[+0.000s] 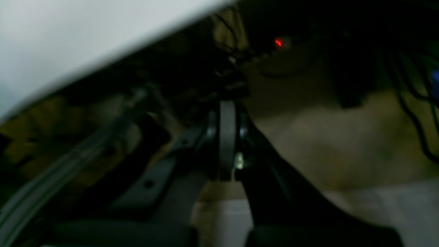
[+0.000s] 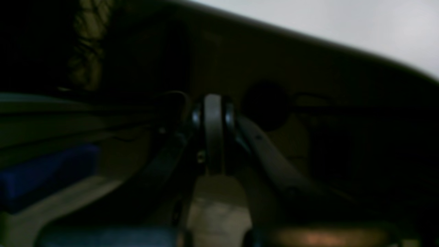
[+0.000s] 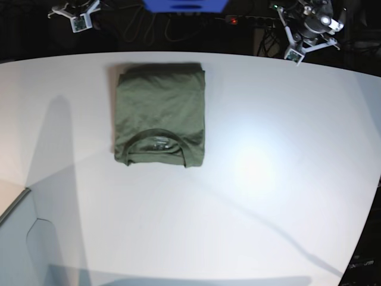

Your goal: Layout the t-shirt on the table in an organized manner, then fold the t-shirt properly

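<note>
One white bench point(image 3: 268, 196), one dark olive t-shirt point(image 3: 159, 113) folded into a neat rectangle on its far left part, neckline toward the near edge, two tools moving beyond the far edge, left tool point(image 1: 227, 137) and right tool point(image 2: 213, 132) both apparently pinched closed on nothing, views dim and blurred

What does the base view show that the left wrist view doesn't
Only the base view shows the t-shirt, folded into a neat rectangle with the neckline toward the camera, lying on the table, and the right gripper moving beyond the far edge. Only the left wrist view shows the left gripper close up, its jaws shut on nothing, with dark floor and cables below. Both show the white table and the left gripper, which is off the table.
</note>
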Controlling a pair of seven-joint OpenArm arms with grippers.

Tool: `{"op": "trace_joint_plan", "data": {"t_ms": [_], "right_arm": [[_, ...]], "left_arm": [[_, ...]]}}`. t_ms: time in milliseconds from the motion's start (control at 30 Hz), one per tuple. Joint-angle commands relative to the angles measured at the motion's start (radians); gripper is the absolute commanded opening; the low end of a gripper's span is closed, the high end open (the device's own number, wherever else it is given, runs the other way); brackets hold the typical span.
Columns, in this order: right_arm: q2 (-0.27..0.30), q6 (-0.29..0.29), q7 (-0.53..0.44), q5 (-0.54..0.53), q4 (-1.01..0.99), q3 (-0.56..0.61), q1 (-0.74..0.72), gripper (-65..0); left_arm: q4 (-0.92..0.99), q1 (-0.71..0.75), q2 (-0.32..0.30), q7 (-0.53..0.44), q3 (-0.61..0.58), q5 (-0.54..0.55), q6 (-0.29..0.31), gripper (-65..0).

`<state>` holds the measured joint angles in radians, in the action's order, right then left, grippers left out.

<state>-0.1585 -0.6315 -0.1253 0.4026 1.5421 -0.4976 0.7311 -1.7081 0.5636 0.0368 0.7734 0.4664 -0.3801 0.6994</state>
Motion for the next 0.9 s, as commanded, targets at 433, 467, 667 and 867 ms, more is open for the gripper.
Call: {"op": "trace_joint_plan", "data": {"t_ms": [433,467,667,867], "right_arm": [[0.006,0.048,-0.012,-0.008,-0.544,0.01,-0.23,-65.0],[0.004,0.089,-0.015,-0.008,-0.573,0.01,-0.242,-65.0],[0.007,0.289,-0.167,-0.009,-0.863,0.012,-0.35,-65.0],[0.058,0.45,-0.337,-0.009,-1.202,0.012,-0.454,-65.0]], "left_arm": [[0.86,-0.23,-0.018,-0.449,0.162,0.06,-0.001,-65.0],[0.925,-0.261,-0.038,-0.467,0.183,0.06,-0.001,-65.0],[1.27,-0.429,-0.162,-0.539,0.229,0.062,-0.001,-65.0],[1.408,-0.455,-0.193,-0.713,0.229,0.062,-0.159,-65.0]]}}
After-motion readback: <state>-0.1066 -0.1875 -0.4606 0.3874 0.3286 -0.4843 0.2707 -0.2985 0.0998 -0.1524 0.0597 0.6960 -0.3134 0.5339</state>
